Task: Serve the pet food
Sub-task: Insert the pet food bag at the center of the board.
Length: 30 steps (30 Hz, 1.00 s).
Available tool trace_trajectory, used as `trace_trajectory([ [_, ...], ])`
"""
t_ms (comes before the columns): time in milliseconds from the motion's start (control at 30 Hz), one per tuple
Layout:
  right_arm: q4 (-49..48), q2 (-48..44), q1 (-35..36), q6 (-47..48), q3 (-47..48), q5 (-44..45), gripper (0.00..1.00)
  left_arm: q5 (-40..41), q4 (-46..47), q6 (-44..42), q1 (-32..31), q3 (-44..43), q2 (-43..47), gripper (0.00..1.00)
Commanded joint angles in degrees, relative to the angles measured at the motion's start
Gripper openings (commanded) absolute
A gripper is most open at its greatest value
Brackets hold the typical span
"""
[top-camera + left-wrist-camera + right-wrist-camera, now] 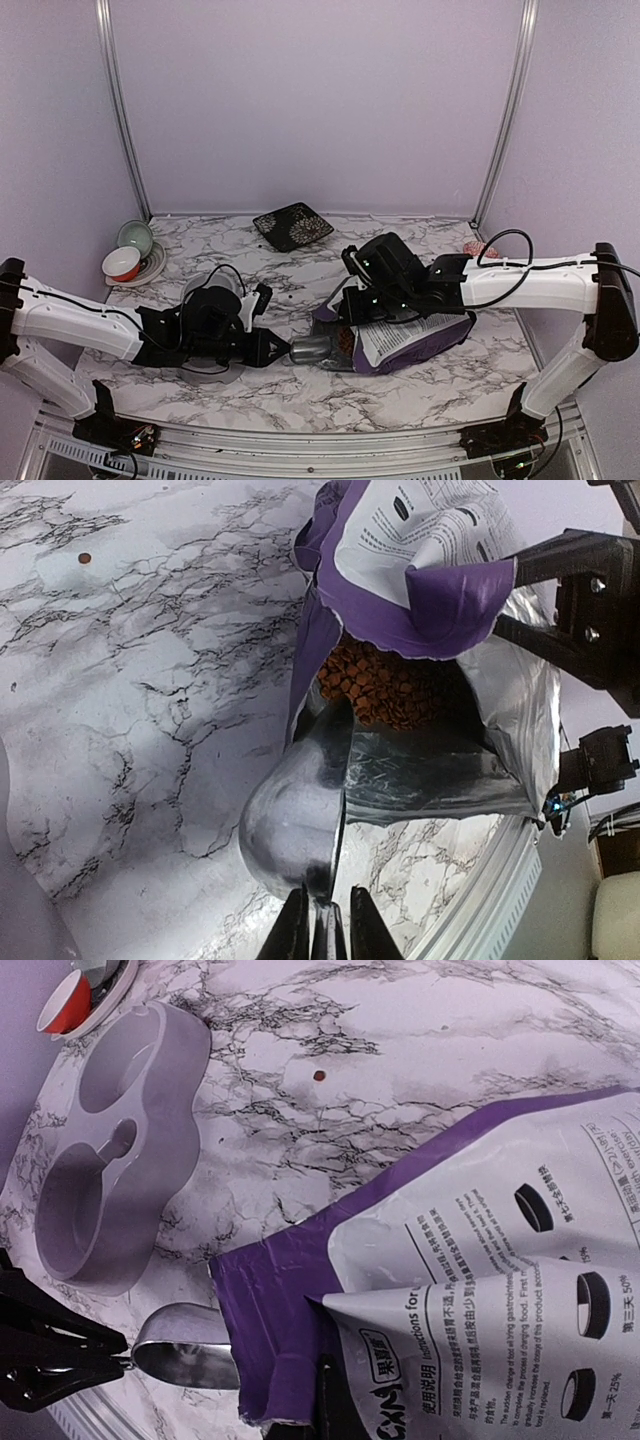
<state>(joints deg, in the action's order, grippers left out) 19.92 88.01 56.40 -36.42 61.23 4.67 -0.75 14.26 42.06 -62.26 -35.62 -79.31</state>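
Observation:
A purple-and-white bag (pixel 415 340) lies on its side with its mouth facing left. The pet food (pixel 385 685) shows as a heap of reddish-brown kibble inside the open mouth. My right gripper (pixel 335 1422) is shut on the bag's upper lip (pixel 285 1340) and holds it up; the fingertips are hidden by the fold. My left gripper (pixel 325 935) is shut on the handle of a shiny metal scoop (pixel 295 810). The scoop's front edge sits in the bag's mouth, against the kibble. The grey double bowl (pixel 110 1160) stands left of the bag, partly under my left arm in the top view.
One loose kibble pellet (pixel 319 1075) lies on the marble table beyond the bag. A black patterned square plate (pixel 293 225) sits at the back. Stacked small bowls on a saucer (pixel 130 255) stand at the back left. The table's near rail (pixel 520 860) runs close to the scoop.

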Motion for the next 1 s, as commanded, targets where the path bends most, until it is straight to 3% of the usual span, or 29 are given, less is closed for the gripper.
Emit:
trace_trajectory([
  [0,1.03,1.13,1.17,-0.51,0.49,-1.20,0.00,2.77,3.40,2.18,-0.28,-3.17,-2.73,0.00],
  [333,1.27,2.14,1.17,-0.48,1.09,-1.07,0.00,6.89,3.40,5.03,-0.23,-4.42,-5.38,0.00],
  [967,1.76,3.87,1.19,-0.84,1.52,-0.98,0.00,7.16,3.47,5.13,-0.50,-7.27,-11.28,0.00],
])
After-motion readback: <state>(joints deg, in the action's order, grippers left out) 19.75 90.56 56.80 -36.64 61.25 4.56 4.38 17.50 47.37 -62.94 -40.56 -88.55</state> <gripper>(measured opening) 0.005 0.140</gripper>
